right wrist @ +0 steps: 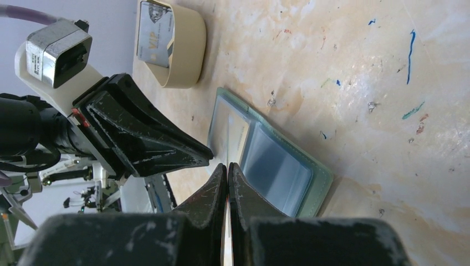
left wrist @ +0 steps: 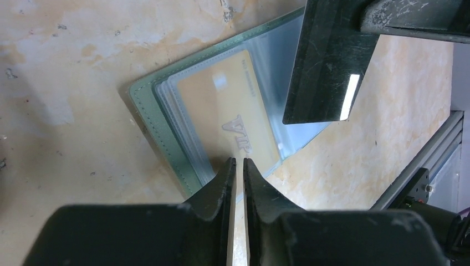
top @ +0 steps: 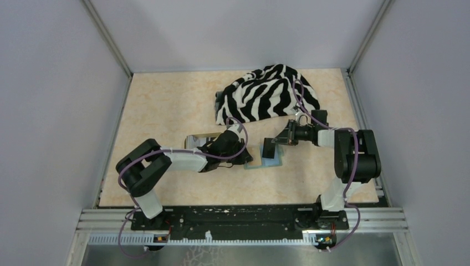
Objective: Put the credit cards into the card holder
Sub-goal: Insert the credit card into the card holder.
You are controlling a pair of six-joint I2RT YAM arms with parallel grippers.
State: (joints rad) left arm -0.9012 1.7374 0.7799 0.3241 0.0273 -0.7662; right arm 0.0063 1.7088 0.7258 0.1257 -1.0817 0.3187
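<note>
The card holder (top: 267, 163) lies open on the table, sage-green rim (left wrist: 157, 125) outside, clear sleeves inside. A yellow-orange credit card (left wrist: 224, 105) marked VIP sits in a sleeve on its left half. My left gripper (left wrist: 239, 162) hangs at that card's near end, jaws drawn almost together with a thin slit and nothing in it. My right gripper (right wrist: 228, 165) is shut on a black card, which stands up thin and edge-on from its tips. The two grippers face each other over the holder, left gripper (top: 245, 154), right gripper (top: 270, 147).
A tan oval tray (right wrist: 187, 50) with a grey VIP card (right wrist: 156, 37) leaning inside stands left of the holder, partly hidden behind the left arm in the top view. A zebra-striped cloth (top: 266, 94) lies bunched at the back. Metal rails edge the table.
</note>
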